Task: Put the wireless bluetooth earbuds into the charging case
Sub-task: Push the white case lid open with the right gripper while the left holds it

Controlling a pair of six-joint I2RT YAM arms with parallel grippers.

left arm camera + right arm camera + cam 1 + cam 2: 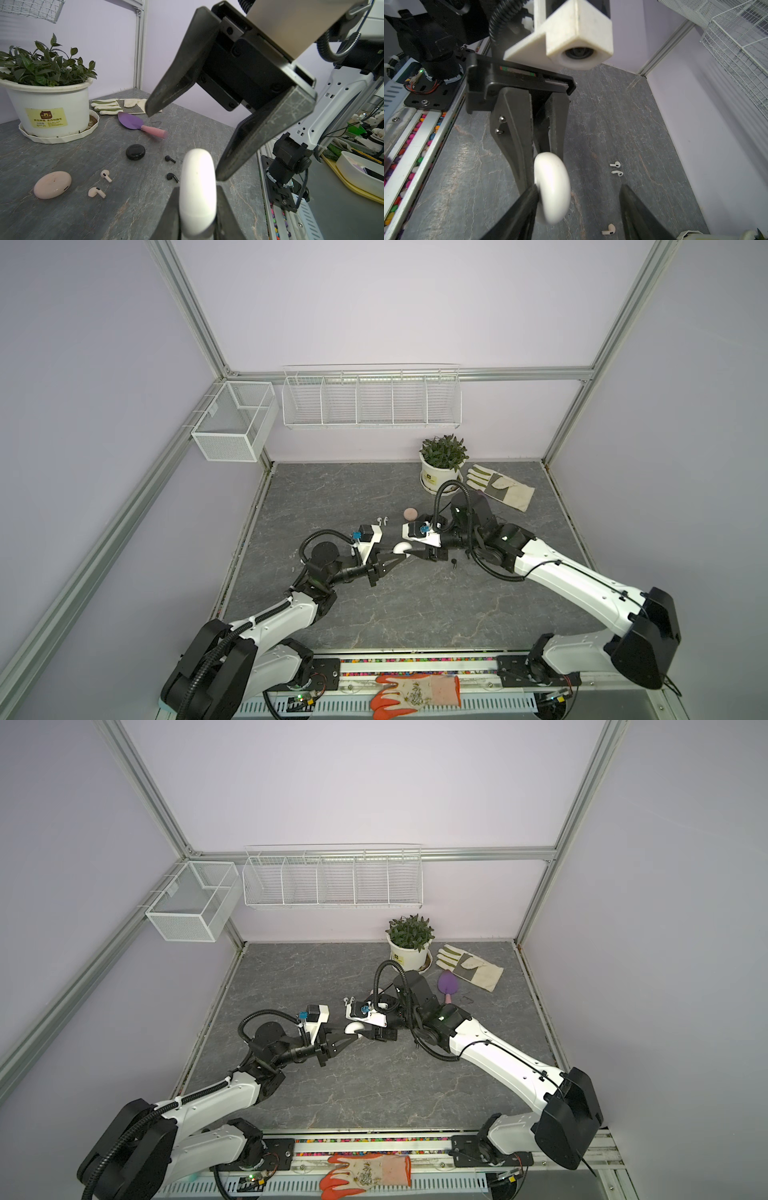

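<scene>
Left fingers (168,220): clamped narrow on the white charging case (197,176), which stands on edge, lifted clear of the counter (62,218). Right fingers (259,135): spread wide, holding nothing, one tip just beside the held case's rim; whether it touches cannot be told. Earbuds, all loose on the counter: two black earbuds (172,177) lying near the held case; two pinkish earbuds (106,175) beside a pink case (53,185); two white earbuds (615,164) lying close together, apart from the rest. Black case (135,152): shut, lying flat, near the black pair. Farther back: purple trowel (135,123) with pink handle, work glove (118,106), potted plant (49,108) on its saucer.
</scene>
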